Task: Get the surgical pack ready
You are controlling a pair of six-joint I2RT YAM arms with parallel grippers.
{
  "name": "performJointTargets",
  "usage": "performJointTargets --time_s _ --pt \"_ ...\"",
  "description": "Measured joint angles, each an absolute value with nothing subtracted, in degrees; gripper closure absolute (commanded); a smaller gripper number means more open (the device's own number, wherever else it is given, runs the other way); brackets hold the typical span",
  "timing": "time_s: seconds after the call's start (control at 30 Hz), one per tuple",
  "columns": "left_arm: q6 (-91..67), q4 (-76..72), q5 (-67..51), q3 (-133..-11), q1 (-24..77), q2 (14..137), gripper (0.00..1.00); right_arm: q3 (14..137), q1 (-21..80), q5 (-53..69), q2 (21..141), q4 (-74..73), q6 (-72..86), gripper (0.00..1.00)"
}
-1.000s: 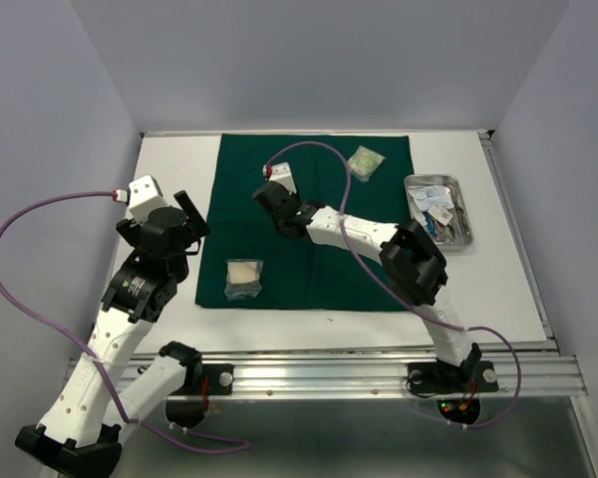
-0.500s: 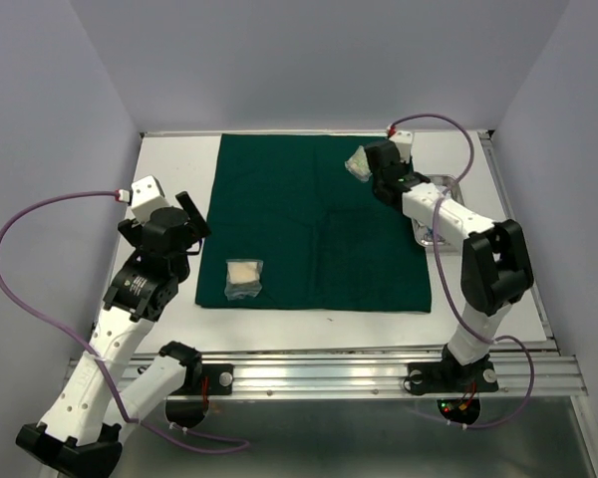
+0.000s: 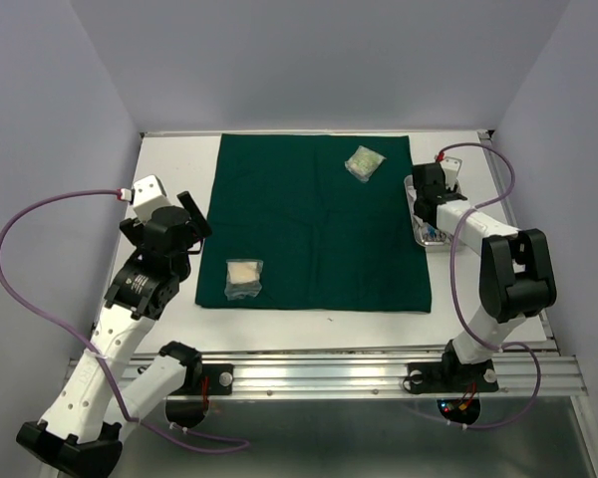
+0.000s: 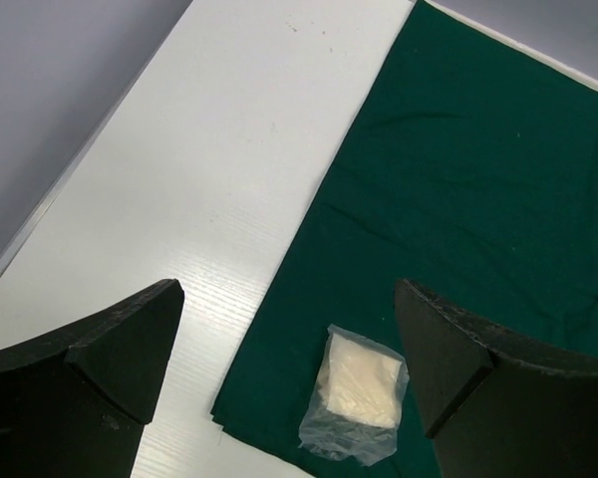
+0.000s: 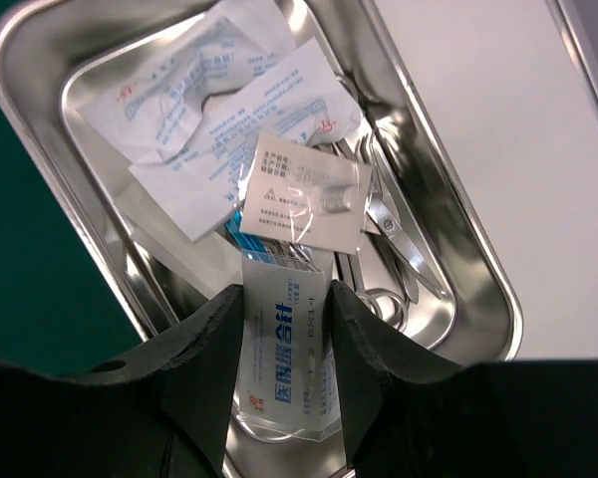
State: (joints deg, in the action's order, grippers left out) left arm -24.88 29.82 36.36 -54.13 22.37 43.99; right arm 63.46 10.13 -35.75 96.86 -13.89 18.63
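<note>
Right wrist view shows the right end effector (image 5: 286, 304) in the steel tray (image 5: 473, 261) at far right, straddling a blue-printed packet (image 5: 284, 349), grip undeterminable, left end effector (image 4: 289, 299) spread wide; judged next: lift the packet onto the green drape (image 3: 309, 219).

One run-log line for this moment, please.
left fingers open, above drape's left edge | right fingers open over blue-printed packet in steel tray | gauze packets on drape: near-left, far-right

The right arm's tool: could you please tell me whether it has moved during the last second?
Yes. The right tool has swung rightwards, from above the middle of the large dark green cloth drape to above the small rectangular steel tray.
</note>
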Motion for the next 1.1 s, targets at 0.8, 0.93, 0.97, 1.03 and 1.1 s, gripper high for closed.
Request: performJointTargets --time_s 0.8,0.93,0.97,1.03,1.1 --pt "-24.9 28.3 34.5 -54.1 22.3 45.1 0.01 66.3 10.1 -29.2 94.9 -13.1 15.9 0.22" --pt "-25.0 28.0 34.1 -54.1 22.2 45.7 0.01 78.1 11.4 -25.6 100.7 -13.9 15.8 0.18" --pt "-25.0 28.0 33.9 -54.1 22.1 46.0 0.01 80.5 12.0 -25.3 102.3 -13.5 15.7 0.16" --pt "-25.0 28.0 33.6 -54.1 22.0 46.5 0.01 85.3 13.6 -24.5 106.3 -13.4 15.2 0.15" --pt "-25.0 28.1 33.4 -54.1 22.0 46.8 0.01 89.3 15.2 -23.6 110.7 -13.3 14.7 0.13"
